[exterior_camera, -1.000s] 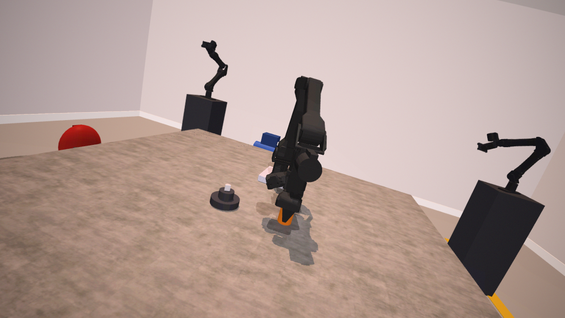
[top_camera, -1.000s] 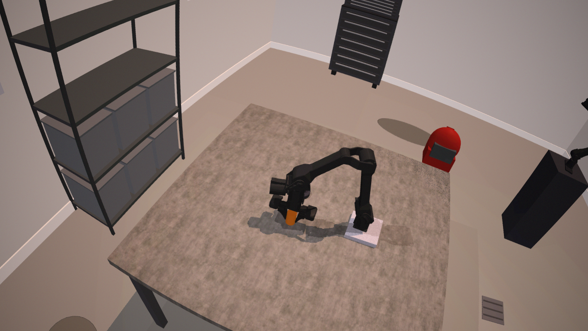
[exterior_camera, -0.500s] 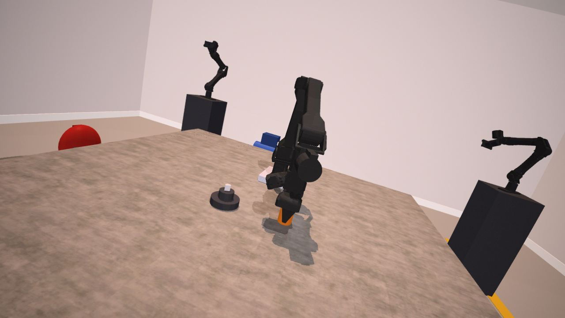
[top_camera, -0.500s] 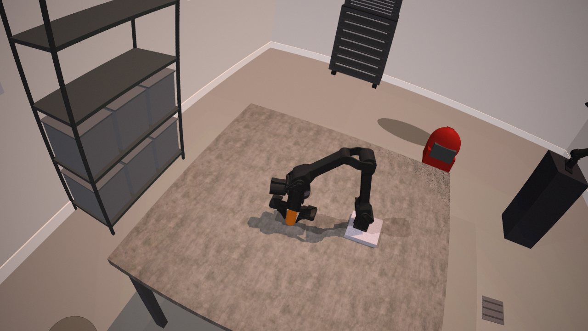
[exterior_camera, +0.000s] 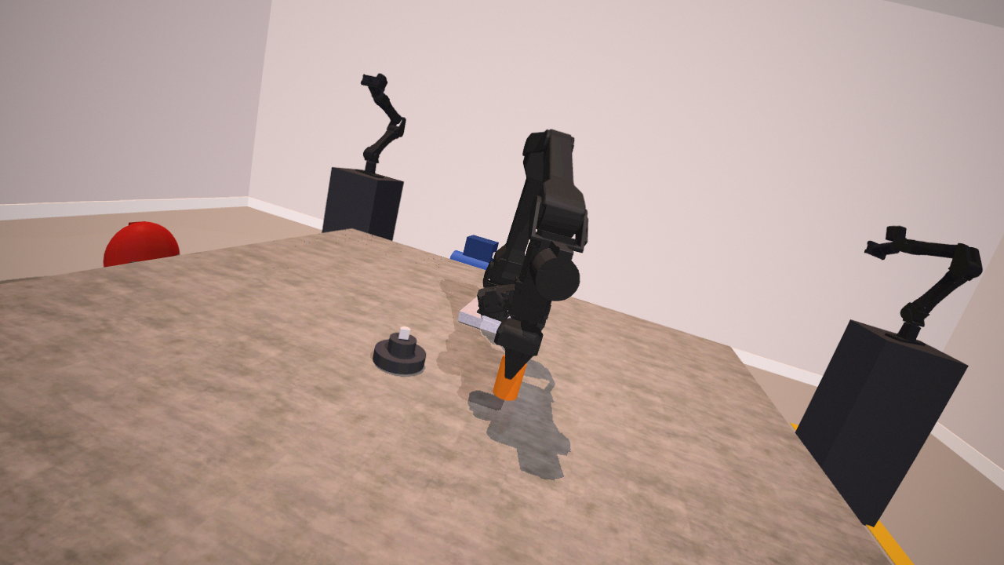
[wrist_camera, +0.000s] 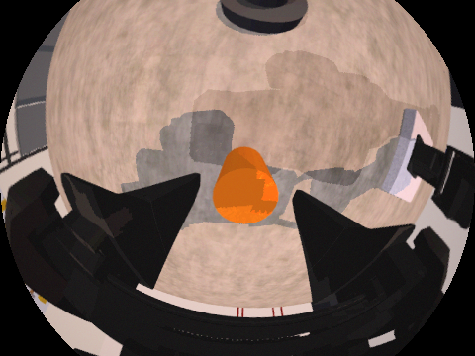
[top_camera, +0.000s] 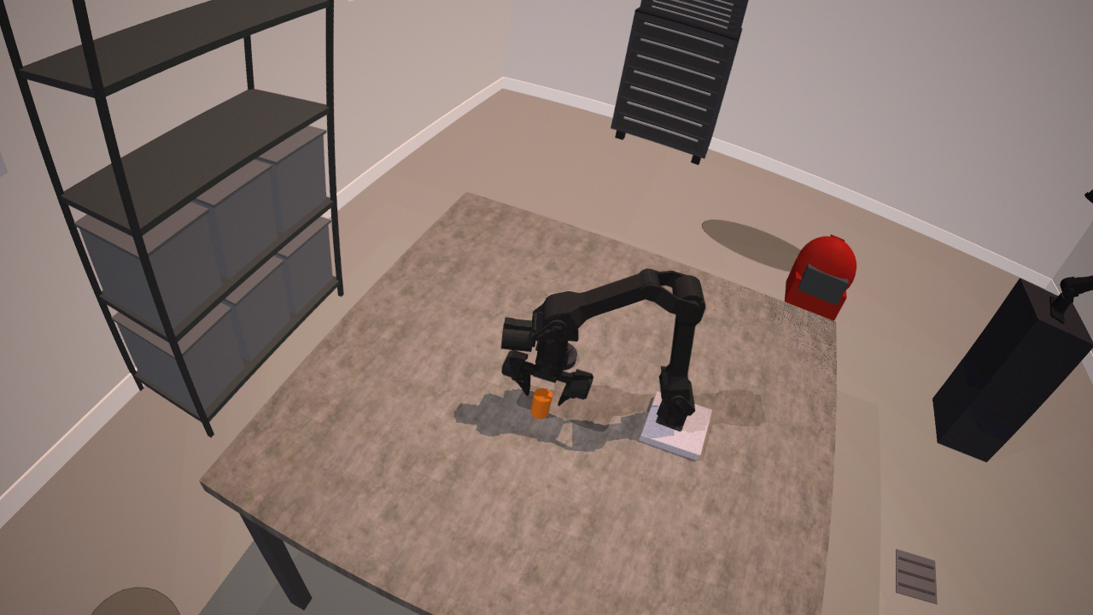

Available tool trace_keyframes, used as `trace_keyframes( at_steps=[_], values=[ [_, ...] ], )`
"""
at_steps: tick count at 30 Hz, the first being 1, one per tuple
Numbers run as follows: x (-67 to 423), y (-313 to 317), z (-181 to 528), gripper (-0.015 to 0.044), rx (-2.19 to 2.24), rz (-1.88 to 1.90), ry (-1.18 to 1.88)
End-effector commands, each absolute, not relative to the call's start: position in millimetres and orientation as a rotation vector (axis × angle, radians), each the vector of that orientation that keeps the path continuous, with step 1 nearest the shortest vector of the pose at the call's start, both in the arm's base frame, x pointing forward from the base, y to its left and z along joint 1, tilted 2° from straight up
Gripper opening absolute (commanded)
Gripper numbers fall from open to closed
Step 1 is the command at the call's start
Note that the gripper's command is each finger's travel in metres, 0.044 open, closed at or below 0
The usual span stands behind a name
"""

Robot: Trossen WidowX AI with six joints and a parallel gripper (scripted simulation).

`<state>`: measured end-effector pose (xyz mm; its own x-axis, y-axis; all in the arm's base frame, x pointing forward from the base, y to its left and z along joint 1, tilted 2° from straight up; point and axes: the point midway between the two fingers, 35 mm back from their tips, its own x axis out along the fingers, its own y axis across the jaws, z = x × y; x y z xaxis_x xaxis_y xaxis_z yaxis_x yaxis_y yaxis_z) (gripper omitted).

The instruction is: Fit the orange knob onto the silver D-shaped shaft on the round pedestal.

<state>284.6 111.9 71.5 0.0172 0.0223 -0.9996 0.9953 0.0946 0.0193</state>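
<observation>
The orange knob (top_camera: 540, 407) (exterior_camera: 503, 388) (wrist_camera: 243, 198) stands upright on the table between the fingers. My gripper (top_camera: 544, 398) (wrist_camera: 248, 188) is open around its upper part, with a gap on each side in the wrist view. In the exterior view the near finger (exterior_camera: 516, 362) covers part of the knob. The dark round pedestal (exterior_camera: 398, 360) (wrist_camera: 264, 21) stands apart from the knob, to its left in the exterior view and at the top edge of the wrist view. Its silver shaft (exterior_camera: 404, 333) points up bare. The knob's hole is hidden underneath.
The arm's pale base plate (top_camera: 676, 439) (exterior_camera: 474, 318) (wrist_camera: 402, 163) sits on the table (top_camera: 428, 505) (exterior_camera: 210, 435). A shelf rack with grey bins (top_camera: 175, 275), a red helmet-like object (top_camera: 829, 267) (exterior_camera: 142, 242) and a dark pillar (top_camera: 993, 382) stand beyond the table.
</observation>
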Motion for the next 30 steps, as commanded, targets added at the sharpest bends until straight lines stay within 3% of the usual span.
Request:
trace_keyframes(
  at_steps=[1, 30],
  values=[
    [284, 111, 116, 0.044, 1.175, -1.089, 1.248],
    [287, 113, 77, 0.044, 1.175, -1.089, 1.248]
  ],
)
